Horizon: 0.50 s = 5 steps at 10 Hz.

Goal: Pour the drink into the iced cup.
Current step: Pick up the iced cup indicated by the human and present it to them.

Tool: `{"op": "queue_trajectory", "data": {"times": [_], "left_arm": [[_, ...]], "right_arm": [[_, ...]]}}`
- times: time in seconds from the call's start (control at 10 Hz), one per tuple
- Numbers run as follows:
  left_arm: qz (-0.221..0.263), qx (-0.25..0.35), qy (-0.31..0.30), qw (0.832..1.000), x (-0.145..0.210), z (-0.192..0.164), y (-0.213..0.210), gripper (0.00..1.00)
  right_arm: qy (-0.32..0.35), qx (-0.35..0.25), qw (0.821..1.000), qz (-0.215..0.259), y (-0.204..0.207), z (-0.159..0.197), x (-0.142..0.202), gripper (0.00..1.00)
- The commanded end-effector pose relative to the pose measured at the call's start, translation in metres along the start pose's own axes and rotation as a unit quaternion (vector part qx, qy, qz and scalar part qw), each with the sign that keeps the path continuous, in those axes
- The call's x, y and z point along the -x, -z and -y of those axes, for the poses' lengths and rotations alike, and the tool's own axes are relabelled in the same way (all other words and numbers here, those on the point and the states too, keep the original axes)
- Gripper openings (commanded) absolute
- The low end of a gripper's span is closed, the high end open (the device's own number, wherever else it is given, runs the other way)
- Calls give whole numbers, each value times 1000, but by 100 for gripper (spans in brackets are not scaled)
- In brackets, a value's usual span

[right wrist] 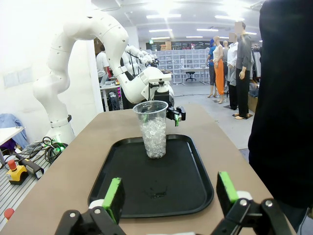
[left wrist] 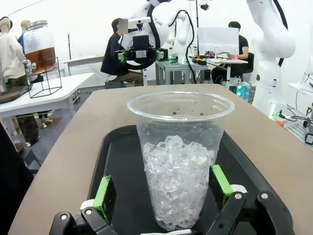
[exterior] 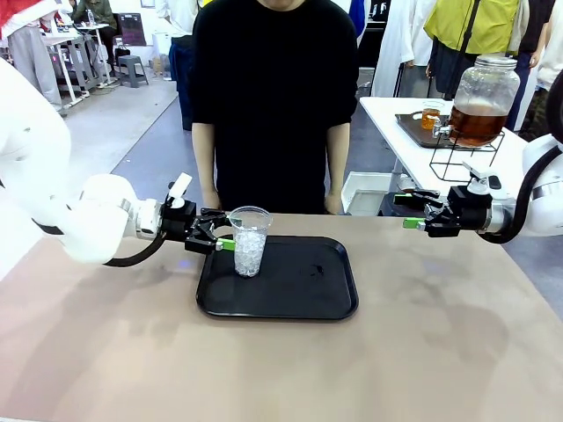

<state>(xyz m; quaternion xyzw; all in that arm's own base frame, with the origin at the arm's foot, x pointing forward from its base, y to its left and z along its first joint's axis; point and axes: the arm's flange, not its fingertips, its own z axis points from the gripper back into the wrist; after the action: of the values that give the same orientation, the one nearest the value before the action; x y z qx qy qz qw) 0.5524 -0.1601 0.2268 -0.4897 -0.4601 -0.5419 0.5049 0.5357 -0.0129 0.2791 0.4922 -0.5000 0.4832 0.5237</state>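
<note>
The iced cup (exterior: 250,242), a clear plastic cup about half full of ice, stands upright at the left of a black tray (exterior: 299,294). My left gripper (exterior: 223,229) is open, with the iced cup (left wrist: 178,166) low between its green pads (left wrist: 103,192) and a small gap on each side. Over the table's far right edge my right gripper (exterior: 410,211) hangs open and holds nothing. Its wrist view looks along the tray (right wrist: 190,196) at the cup (right wrist: 154,129). The drink (exterior: 476,123), amber-brown, is in a large glass jar with a tap (left wrist: 39,46) on a wire stand on the white side table.
A person in black (exterior: 273,105) stands at the table's far edge behind the tray, arms down. A small cup of amber liquid (exterior: 431,114) sits beside the jar on a dark tray. The tan tabletop (exterior: 281,369) lies bare in front of the tray.
</note>
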Motion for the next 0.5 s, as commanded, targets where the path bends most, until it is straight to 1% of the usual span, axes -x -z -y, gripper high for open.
{"op": "queue_trajectory", "data": {"times": [0.0,0.1,0.4], "left_arm": [[-6,21,-7,1000,-2,-4,6,100],[-4,27,-7,1000,-3,-3,7,100],[0,19,-8,1000,-3,3,-1,100]], "right_arm": [[-1,0,1000,-1,0,2,-3,100],[-1,0,1000,-1,0,2,-3,100],[-1,0,1000,-1,0,2,-3,100]]}}
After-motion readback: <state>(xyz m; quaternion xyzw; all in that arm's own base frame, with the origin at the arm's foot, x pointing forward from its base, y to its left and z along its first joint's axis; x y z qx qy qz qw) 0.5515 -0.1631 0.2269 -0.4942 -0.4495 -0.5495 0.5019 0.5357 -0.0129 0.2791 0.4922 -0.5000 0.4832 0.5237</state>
